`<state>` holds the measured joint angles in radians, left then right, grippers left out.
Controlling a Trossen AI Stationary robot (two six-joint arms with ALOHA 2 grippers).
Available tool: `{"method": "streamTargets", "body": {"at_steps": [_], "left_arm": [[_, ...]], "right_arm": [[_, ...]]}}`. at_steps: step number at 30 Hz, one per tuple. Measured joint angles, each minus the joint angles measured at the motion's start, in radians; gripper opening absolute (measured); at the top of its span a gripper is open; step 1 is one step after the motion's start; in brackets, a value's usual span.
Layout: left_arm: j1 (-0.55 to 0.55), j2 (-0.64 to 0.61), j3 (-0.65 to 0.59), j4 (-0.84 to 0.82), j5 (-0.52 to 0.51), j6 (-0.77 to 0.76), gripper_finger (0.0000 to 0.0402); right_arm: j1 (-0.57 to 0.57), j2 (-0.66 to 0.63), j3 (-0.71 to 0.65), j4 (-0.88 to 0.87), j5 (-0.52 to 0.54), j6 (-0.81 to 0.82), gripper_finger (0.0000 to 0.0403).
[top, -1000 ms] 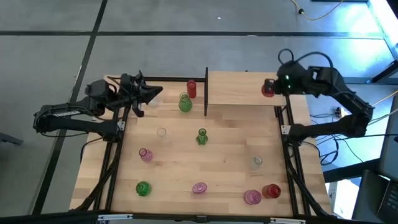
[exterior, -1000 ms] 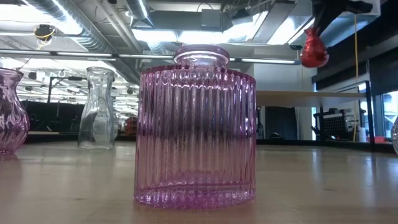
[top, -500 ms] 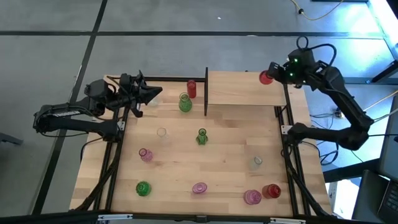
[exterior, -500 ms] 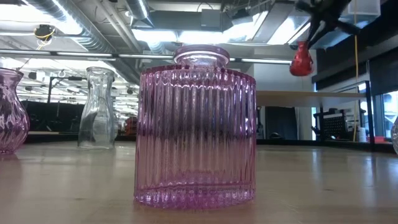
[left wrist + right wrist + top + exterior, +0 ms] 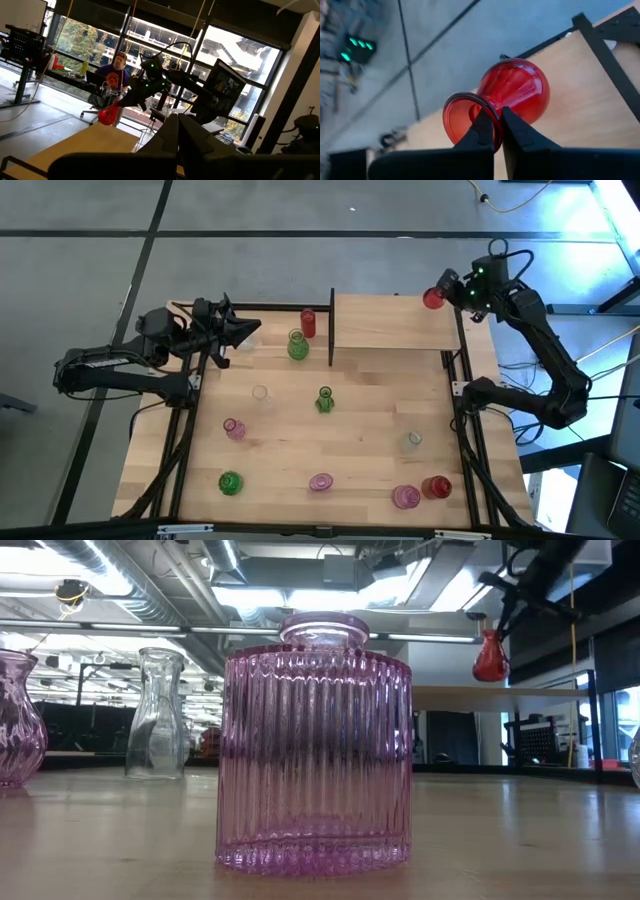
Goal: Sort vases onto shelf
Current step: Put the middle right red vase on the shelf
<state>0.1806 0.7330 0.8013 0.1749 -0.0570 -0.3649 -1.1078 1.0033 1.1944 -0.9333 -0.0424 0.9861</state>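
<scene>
Right end effector (image 5: 441,293): pinching red vase (image 5: 432,299) rim, aloft over shelf (image 5: 390,322) far edge. Left end effector (image 5: 248,330): closed, empty, bench (image 5: 330,435) corner.

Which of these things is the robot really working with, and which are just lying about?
In the job: red vase held by the right tool; shelf; vases waiting on the table, such as the pink one.

Lying about: cables on the floor; the room's monitors.
</scene>
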Motion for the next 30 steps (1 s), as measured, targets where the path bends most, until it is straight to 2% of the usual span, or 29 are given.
{"method": "streamTargets", "body": {"at_steps": [6,12,18,24,30], "left_arm": [[0.000,0.000,0.000,0.000,-0.001,0.000,0.0000],[0.000,0.000,-0.001,0.000,-0.004,0.001,0.0000],[0.000,0.000,-0.001,0.000,-0.005,0.001,0.0000],[0.000,0.000,-0.001,-0.001,-0.005,0.001,0.0000],[0.000,0.000,-0.001,-0.002,-0.005,0.001,0.0000]], "right_arm": [[-0.080,0.000,0.001,0.034,-0.064,0.104,0.0000],[-0.135,0.000,0.001,0.000,-0.108,0.135,0.0000],[-0.136,0.008,0.001,-0.078,-0.098,0.164,0.0000],[-0.136,0.016,0.001,-0.078,-0.082,0.188,0.0000],[-0.136,0.057,0.001,-0.114,-0.124,0.192,0.0000]]}}
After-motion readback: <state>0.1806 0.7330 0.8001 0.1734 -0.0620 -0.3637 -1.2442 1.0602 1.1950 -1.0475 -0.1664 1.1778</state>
